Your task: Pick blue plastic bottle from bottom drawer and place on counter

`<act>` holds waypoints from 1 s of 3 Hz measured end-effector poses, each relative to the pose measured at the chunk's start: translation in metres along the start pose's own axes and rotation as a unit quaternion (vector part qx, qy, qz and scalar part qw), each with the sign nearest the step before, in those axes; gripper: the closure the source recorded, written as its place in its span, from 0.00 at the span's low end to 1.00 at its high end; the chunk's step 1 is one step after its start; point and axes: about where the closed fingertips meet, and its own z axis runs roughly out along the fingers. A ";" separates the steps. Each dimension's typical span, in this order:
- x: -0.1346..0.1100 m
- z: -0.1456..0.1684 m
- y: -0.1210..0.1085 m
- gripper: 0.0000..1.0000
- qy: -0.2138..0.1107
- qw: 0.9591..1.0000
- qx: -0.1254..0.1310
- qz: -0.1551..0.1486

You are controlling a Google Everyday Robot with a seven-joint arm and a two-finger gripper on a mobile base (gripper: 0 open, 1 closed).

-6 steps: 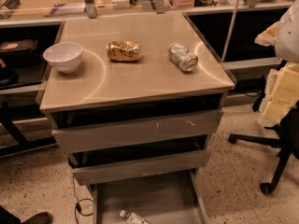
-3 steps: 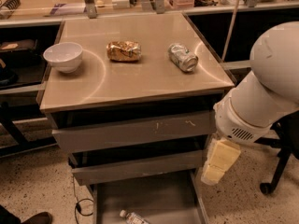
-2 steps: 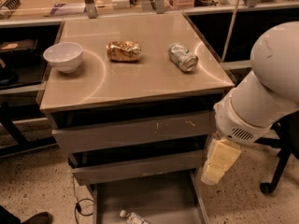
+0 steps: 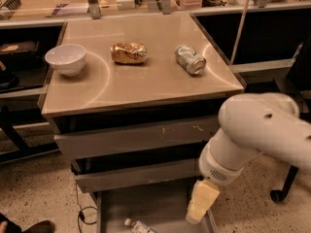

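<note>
The blue plastic bottle [image 4: 139, 225], clear with a white cap, lies on its side on the floor of the open bottom drawer [image 4: 155, 203], cut off by the lower edge of the view. The beige counter [image 4: 146, 76] tops the grey cabinet. My white arm comes in from the right. Its pale yellow gripper [image 4: 198, 213] hangs over the drawer's right side, to the right of the bottle and apart from it.
On the counter stand a white bowl [image 4: 65, 58] at the left, a gold-brown foil bag in the middle and a silver-green can [image 4: 190, 59] at the right. Two shut drawers [image 4: 131, 140] sit above the open one. A chair base [image 4: 282, 191] stands at the right.
My arm has come down and to the left, so the gripper now hangs low over the drawer's right side. The bottle and the counter objects have not moved.
</note>
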 end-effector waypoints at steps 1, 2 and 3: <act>0.001 0.054 0.008 0.00 -0.011 0.999 -0.024 0.018; 0.001 0.054 0.006 0.00 -0.013 1.000 -0.021 0.017; 0.002 0.066 0.013 0.00 -0.016 0.999 -0.037 0.016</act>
